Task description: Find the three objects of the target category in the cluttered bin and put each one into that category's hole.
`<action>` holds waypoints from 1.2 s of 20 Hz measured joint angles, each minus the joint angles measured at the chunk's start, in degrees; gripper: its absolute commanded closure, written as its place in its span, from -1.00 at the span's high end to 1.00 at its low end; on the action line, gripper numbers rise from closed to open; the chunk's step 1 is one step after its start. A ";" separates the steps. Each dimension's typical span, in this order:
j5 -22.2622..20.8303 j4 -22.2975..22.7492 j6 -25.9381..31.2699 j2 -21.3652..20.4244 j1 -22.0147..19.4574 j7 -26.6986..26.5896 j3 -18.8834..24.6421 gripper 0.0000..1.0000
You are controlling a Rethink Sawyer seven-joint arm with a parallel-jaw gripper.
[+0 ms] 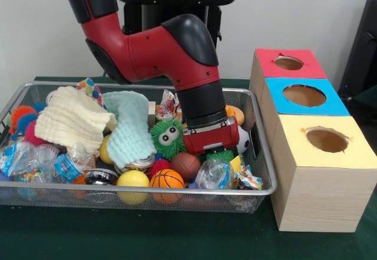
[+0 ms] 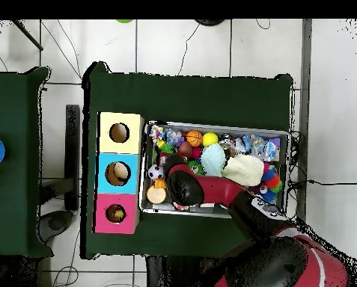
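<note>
We see the red and black arm [image 1: 177, 53] reaching down into the right-hand part of the wire mesh bin [image 1: 262, 154], which stands on the green bench [image 1: 147, 236]. The wrist ends among the toys, and the claw itself is hidden below it, so we cannot tell whether it is spread, pressed together, or pinching anything. In the front view, a green fuzzy toy with eyes [image 1: 167, 137] sits just left of the wrist, touching it. A brown ball [image 1: 186, 165] lies just below the wrist, and a small basketball [image 1: 167, 179] and a yellow ball [image 1: 133, 178] lie against the bin's near wall. A cream cloth [image 1: 70, 118] and a pale blue cloth [image 1: 131, 127] are draped over the pile on the left. Clear plastic packets [image 1: 215, 174] lie at the near right corner. To the right of the bin, three boxes stand in a row, touching one another: a red-topped box [image 1: 271, 71] farthest back, a blue-topped box [image 1: 336, 104] in the middle, and a yellow-topped box [image 1: 294, 148] nearest. Each box has one round hole in its top. In the overhead view, the arm covers the lower middle of the bin.
</note>
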 measured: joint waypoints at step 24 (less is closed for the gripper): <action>0.39 -18.31 35.59 -3.56 14.66 0.01 -13.08 1.00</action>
